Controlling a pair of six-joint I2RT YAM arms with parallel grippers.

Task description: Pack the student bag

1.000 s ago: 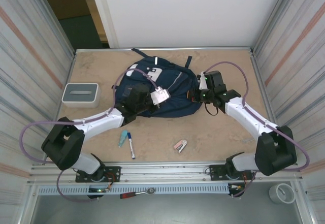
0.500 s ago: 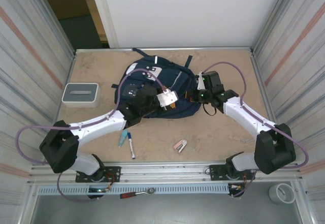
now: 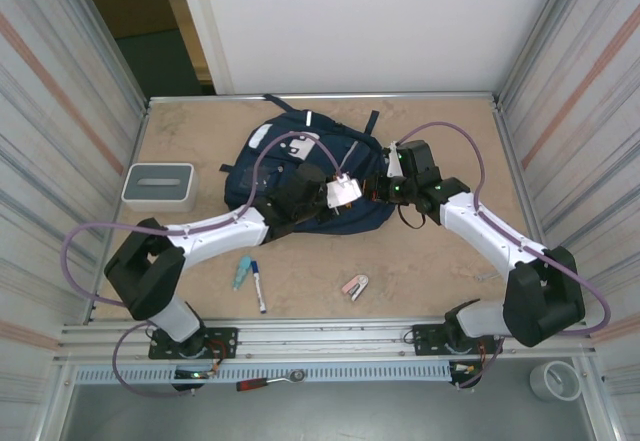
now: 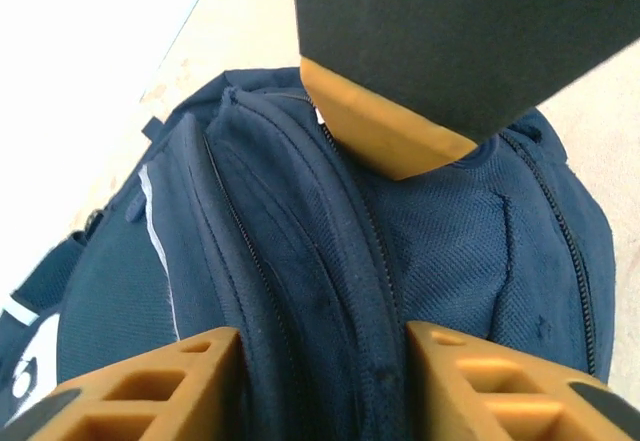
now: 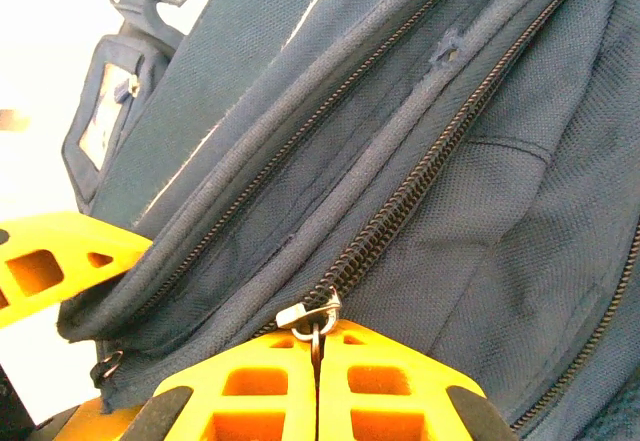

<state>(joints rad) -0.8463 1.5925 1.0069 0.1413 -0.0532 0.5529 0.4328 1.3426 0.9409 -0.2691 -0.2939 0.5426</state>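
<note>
Zipper pull (image 5: 305, 313) sits pinched in the closed right end effector (image 5: 318, 361); draw it along the track while the half-open left end effector (image 4: 322, 351), straddling fabric, steadies the student bag (image 3: 300, 176) at 12 o'clock on the surface (image 3: 430, 261).

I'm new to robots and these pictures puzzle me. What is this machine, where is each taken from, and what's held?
Two robot arms are bolted to a table, each ending in a two-finger gripper. One picture looks down from above; the others come from cameras on the wrists. On the table lie a navy backpack, a grey box and a marker. The right gripper is shut on the backpack's zipper pull. The left gripper straddles a fold of the backpack; whether it pinches, I cannot tell.
</note>
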